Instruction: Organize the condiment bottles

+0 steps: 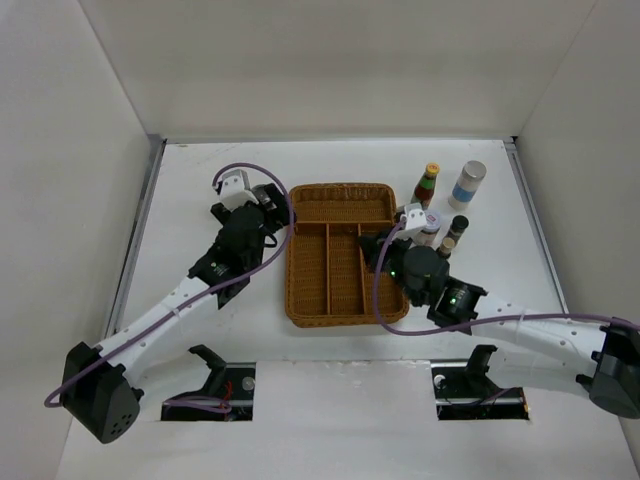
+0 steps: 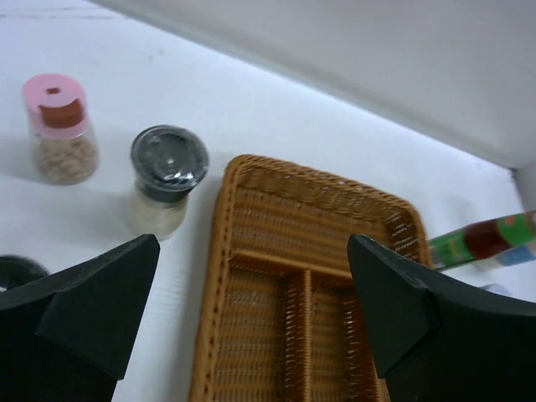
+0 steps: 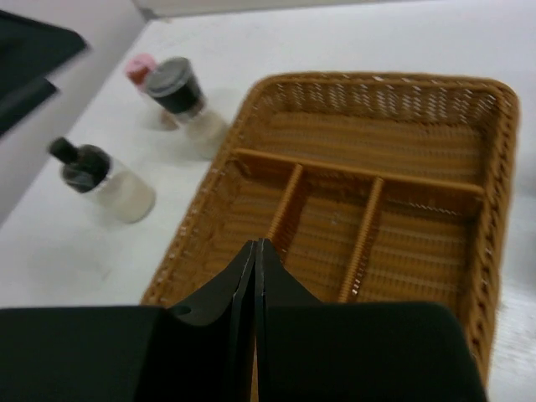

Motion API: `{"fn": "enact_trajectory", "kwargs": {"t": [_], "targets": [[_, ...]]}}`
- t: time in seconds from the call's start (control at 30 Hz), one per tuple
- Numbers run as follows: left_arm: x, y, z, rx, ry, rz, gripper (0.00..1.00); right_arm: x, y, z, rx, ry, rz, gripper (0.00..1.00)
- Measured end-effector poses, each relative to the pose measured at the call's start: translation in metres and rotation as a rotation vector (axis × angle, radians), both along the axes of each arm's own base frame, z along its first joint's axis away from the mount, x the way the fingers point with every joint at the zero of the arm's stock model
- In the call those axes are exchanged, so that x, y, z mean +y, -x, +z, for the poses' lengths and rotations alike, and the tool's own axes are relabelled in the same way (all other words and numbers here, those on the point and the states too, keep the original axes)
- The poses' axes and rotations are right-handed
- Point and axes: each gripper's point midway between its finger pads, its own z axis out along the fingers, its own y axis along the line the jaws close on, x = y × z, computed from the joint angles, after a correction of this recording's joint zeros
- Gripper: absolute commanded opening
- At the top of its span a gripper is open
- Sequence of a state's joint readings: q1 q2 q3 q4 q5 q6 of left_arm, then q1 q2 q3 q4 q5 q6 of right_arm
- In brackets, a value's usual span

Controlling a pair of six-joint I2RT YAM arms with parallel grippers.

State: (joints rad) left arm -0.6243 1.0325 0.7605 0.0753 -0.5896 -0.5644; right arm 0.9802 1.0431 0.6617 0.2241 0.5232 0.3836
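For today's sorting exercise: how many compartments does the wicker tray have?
4. One wide compartment spans the far end of the wicker tray; three narrow compartments lie side by side nearer the arms: left, middle, right. None appear hidden.

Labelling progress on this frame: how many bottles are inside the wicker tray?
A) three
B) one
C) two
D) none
D: every compartment of the wicker tray that the three views show holds only bare weave. Bottles such as the yellow-capped bottle and the pink-capped jar stand outside it.
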Motion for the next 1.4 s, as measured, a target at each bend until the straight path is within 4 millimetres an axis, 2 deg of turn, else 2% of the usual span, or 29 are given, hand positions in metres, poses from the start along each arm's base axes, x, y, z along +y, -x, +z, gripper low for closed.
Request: {"fn": "enact_trajectory", "kwargs": {"t": [0.1, 0.2, 0.3, 0.4, 0.43, 0.47, 0.5, 0.53, 0.57, 0.63, 0.7, 0.73, 0.8, 0.97, 1.17, 1.27, 1.4], "targets": [[0.012, -0.001, -0.015, 0.049, -0.038, 0.035, 1.0, 0.006, 0.001, 0.007, -0.037, -0.043, 0.025, 0.08], [0.025, -0.003, -0.022, 0.077, -0.069, 0.073, 1.0, 0.004, 0.002, -0.003, -0.04, -0.047, 0.026, 0.12], [0.036, -0.011, -0.021, 0.09, -0.104, 0.11, 1.0, 0.002, 0.004, -0.017, -0.027, -0.027, 0.027, 0.13], [0.041, -0.022, -0.017, 0.095, -0.136, 0.14, 1.0, 0.003, 0.003, -0.02, -0.024, -0.021, 0.027, 0.13], [0.041, -0.026, -0.016, 0.097, -0.146, 0.143, 0.88, 0.003, 0.003, -0.02, -0.025, -0.023, 0.027, 0.15], [0.041, -0.03, -0.016, 0.101, -0.156, 0.145, 0.57, 0.003, 0.003, -0.02, -0.026, -0.025, 0.026, 0.17], [0.041, -0.033, -0.016, 0.103, -0.16, 0.148, 0.36, 0.003, 0.003, -0.02, -0.027, -0.028, 0.026, 0.2], [0.04, -0.036, -0.017, 0.107, -0.174, 0.148, 0.3, 0.003, 0.003, -0.02, -0.028, -0.031, 0.024, 0.23], [0.041, -0.039, -0.019, 0.113, -0.192, 0.15, 0.32, 0.002, 0.002, -0.021, -0.028, -0.032, 0.018, 0.29], [0.042, -0.044, -0.022, 0.126, -0.217, 0.152, 0.47, -0.002, 0.0, -0.024, -0.023, -0.033, 0.006, 0.42], [0.043, -0.05, -0.027, 0.142, -0.239, 0.155, 0.72, -0.005, -0.002, -0.026, -0.019, -0.035, -0.005, 0.52], [0.043, -0.053, -0.029, 0.15, -0.247, 0.156, 0.79, -0.006, -0.003, -0.027, -0.017, -0.034, -0.011, 0.56], [0.042, -0.06, -0.036, 0.171, -0.265, 0.154, 0.87, -0.006, -0.004, -0.028, -0.016, -0.036, -0.014, 0.63], [0.038, -0.075, -0.06, 0.233, -0.318, 0.145, 0.88, -0.003, -0.005, -0.03, -0.014, -0.036, -0.003, 0.7], [0.039, -0.087, -0.092, 0.303, -0.371, 0.137, 0.87, 0.0, -0.006, -0.038, -0.001, -0.02, 0.008, 0.72], [0.041, -0.093, -0.101, 0.32, -0.383, 0.142, 0.85, 0.001, -0.005, -0.038, -0.001, -0.022, 0.012, 0.73], [0.043, -0.103, -0.104, 0.319, -0.386, 0.153, 0.8, 0.001, -0.005, -0.038, -0.001, -0.022, 0.015, 0.73]]}}
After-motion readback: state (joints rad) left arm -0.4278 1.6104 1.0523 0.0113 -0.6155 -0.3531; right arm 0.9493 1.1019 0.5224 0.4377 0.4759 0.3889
